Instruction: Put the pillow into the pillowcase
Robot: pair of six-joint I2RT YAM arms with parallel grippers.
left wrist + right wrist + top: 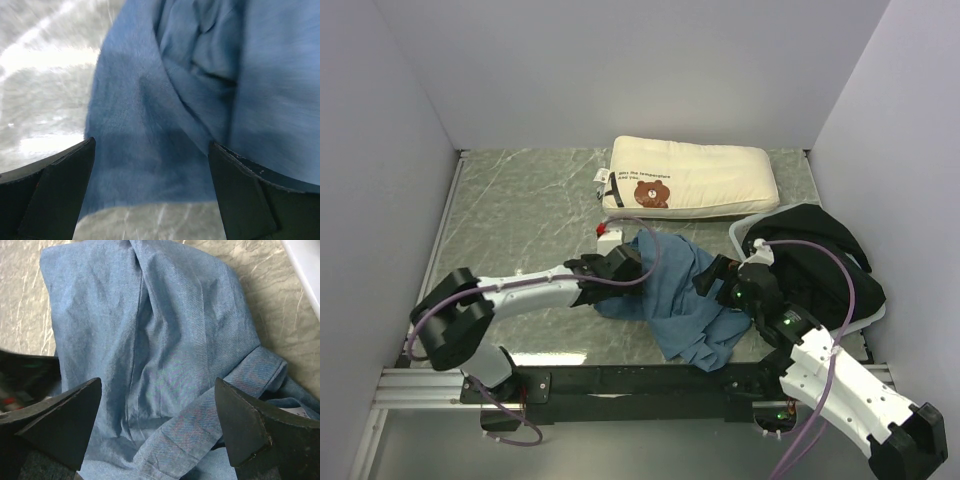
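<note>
The cream-white pillow (690,178) with a brown bear face lies flat at the back of the table. The dusty-blue pillowcase (680,295) lies crumpled in the middle, in front of the pillow. My left gripper (612,268) is open at the cloth's left edge; its wrist view shows the blue cloth (200,90) between and beyond the spread fingers (55,190). My right gripper (712,276) is open over the cloth's right side; its wrist view shows folded blue cloth (165,355) between the fingers (250,425). Neither holds anything.
A black fabric bundle (825,265) lies at the right over a white tray rim (738,235). The small red and white piece left of the pillowcase is the cable mount on my left gripper. White walls enclose the marbled table (520,210) on three sides.
</note>
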